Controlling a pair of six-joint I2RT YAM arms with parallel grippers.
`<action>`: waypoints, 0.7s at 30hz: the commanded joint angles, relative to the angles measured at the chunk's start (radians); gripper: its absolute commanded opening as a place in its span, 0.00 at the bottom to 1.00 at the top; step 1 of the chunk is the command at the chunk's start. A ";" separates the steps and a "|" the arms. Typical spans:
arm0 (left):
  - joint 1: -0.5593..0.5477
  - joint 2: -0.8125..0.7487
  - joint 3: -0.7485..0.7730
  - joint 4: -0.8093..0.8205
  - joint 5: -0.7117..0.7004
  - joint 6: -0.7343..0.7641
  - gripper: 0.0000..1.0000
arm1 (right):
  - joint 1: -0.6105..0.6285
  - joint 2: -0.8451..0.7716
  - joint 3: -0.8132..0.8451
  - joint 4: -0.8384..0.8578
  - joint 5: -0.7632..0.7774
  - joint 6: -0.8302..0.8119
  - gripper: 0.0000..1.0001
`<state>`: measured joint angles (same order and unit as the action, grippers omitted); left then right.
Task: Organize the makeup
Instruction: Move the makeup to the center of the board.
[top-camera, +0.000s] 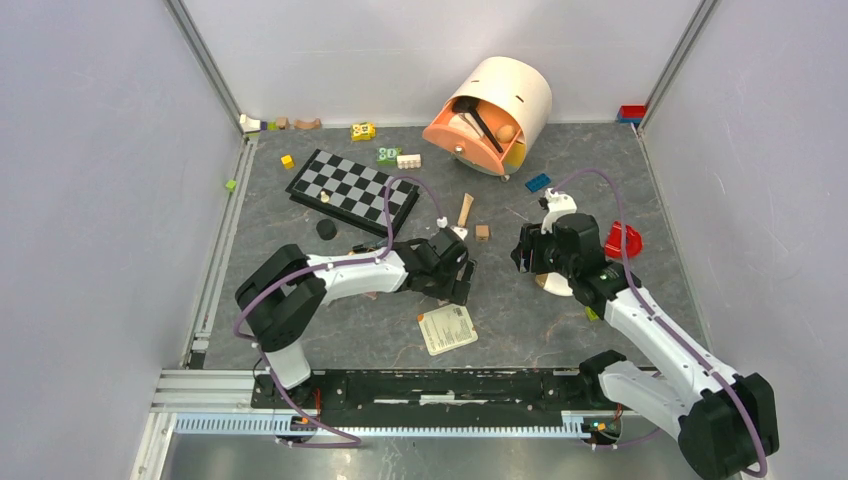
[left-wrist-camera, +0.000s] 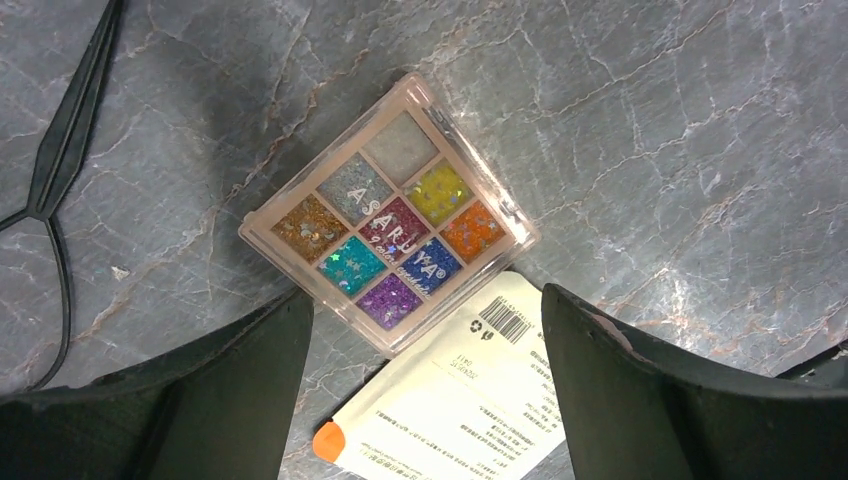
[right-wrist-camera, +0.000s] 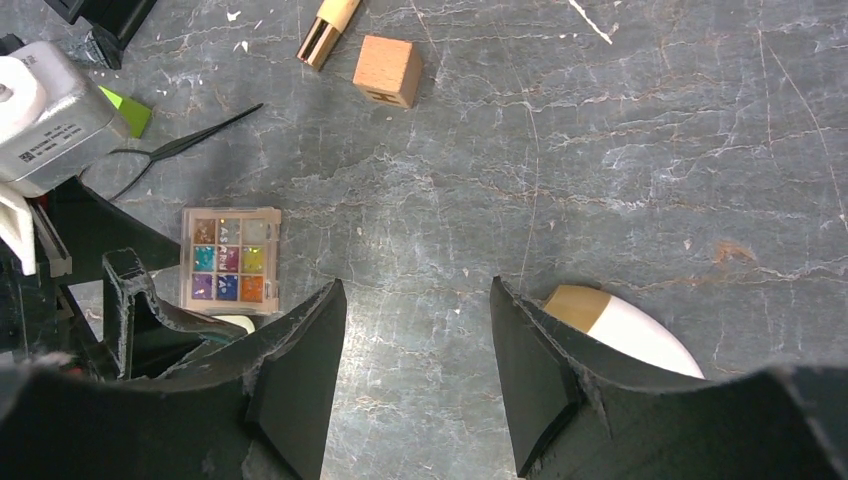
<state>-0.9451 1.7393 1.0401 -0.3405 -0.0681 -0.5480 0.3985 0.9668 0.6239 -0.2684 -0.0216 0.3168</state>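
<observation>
Two end effectors are seen low over the grey table (top-camera: 520, 340). The left end effector (left-wrist-camera: 425, 300) is spread wide with nothing gripped. Beneath it the multicolour eyeshadow palette (left-wrist-camera: 388, 213) lies flat on the table, turned cornerwise, its near corner overlapping a white printed sachet (left-wrist-camera: 470, 400). Black scissors (left-wrist-camera: 60, 150) are seen on the table well to one side of the palette. The right end effector (right-wrist-camera: 416, 290) is opened moderately, and only bare table is seen between its fingers. The white egg-shaped sponge (right-wrist-camera: 640, 335), tan at one end, lies just beside the outer face of one finger, partly hidden by it. A wooden cube (right-wrist-camera: 387, 70) is seen farther off.
</observation>
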 joint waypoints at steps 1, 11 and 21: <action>-0.006 -0.006 0.052 0.010 -0.021 0.042 0.91 | -0.001 -0.032 -0.008 0.007 0.015 -0.003 0.61; 0.019 -0.109 0.010 -0.018 -0.135 0.134 0.96 | -0.001 -0.027 -0.023 0.004 0.028 -0.003 0.62; 0.078 -0.118 -0.015 0.013 -0.103 0.115 0.96 | 0.000 -0.030 -0.026 0.000 0.028 -0.008 0.62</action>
<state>-0.8951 1.6463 1.0405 -0.3614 -0.1654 -0.4698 0.3985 0.9455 0.6014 -0.2745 -0.0002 0.3161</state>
